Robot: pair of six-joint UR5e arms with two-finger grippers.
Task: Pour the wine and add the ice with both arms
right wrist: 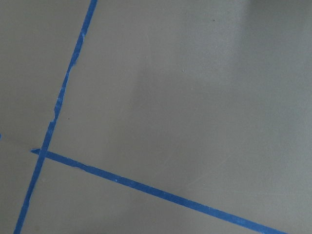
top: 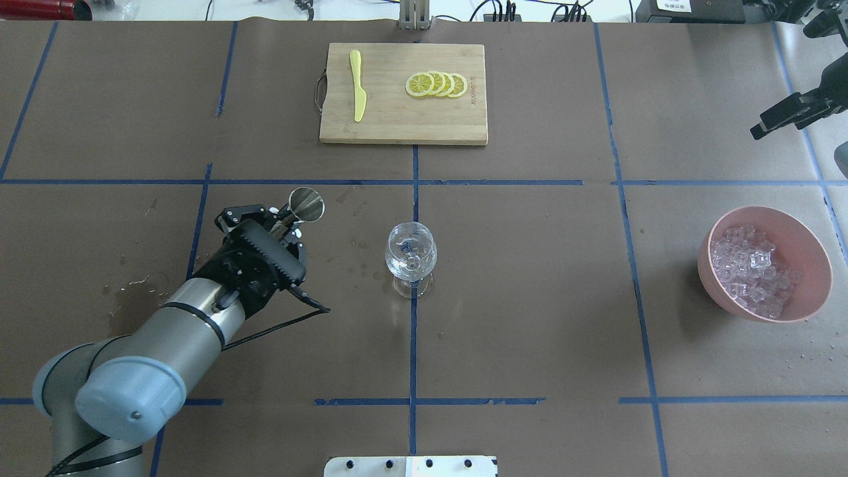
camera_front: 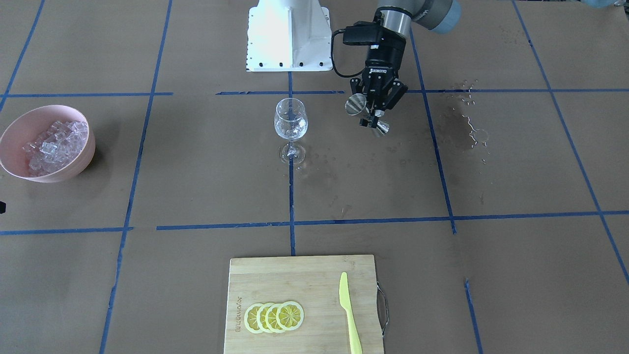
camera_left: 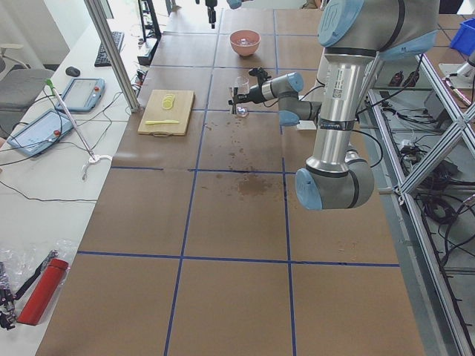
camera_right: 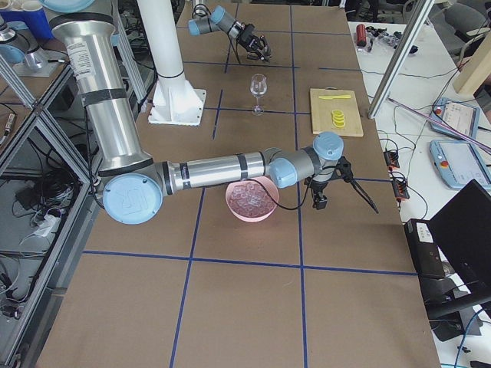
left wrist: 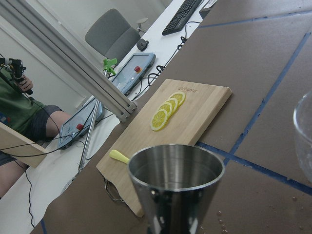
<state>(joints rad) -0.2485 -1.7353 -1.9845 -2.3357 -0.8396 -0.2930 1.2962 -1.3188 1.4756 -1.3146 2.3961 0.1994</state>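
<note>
My left gripper [camera_front: 373,115] is shut on the waist of a steel jigger [top: 307,204], held tilted above the table to the side of the wine glass [top: 411,255]. From the left wrist view the jigger's cup [left wrist: 175,187] looks empty inside. The clear stemmed glass [camera_front: 290,123] stands upright on the centre tape line, and I cannot make out wine in it. The ice [top: 752,265] fills a pink bowl [top: 816,265] far over on my right side. My right gripper [camera_right: 319,199] hangs beyond that bowl, and it is wide open.
A bamboo cutting board [camera_front: 295,275] holds lemon slices [camera_front: 273,316] and a yellow knife [camera_front: 350,314] at the table's far edge. Wet stains [camera_front: 467,128] mark the brown paper on my left side. The white base block [camera_front: 289,34] sits behind the glass.
</note>
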